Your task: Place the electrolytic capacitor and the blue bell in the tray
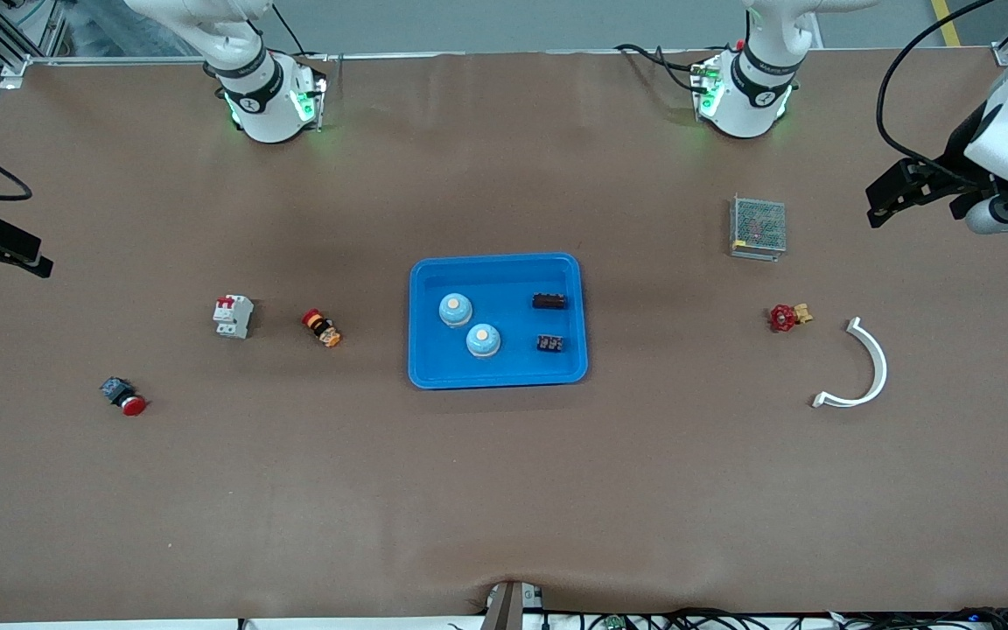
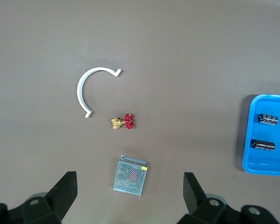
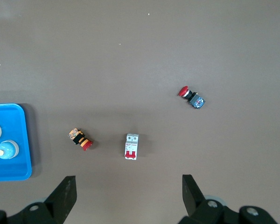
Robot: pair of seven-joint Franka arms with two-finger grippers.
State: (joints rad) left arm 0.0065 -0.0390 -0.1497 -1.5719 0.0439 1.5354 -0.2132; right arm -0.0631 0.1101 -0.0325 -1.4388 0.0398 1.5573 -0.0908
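Blue plastic marks the tray (image 1: pixel 497 267) at the centre of your front view, and in it you have two blue bells (image 1: pixel 455 309) (image 1: pixel 483 340) toward the frame's left and two dark capacitors (image 1: pixel 549 301) (image 1: pixel 550 344) toward its right. Your left pincer (image 1: pixel 898 192) hangs at the frame's right edge over bare surface (image 1: pixel 504 490), fingers spread wide with nothing between them, above the mesh box (image 1: pixel 758 227), red valve (image 1: pixel 787 316) and white curved clip (image 1: pixel 863 367). Your right pincer (image 1: pixel 1 249) sits at the left edge, likewise spread and empty, above the breaker (image 1: pixel 233 316) and two red buttons (image 1: pixel 321 328) (image 1: pixel 123 395).

Both wrist views cut off part of the tray (image 2: pixel 252 140), and each hand's base is cropped
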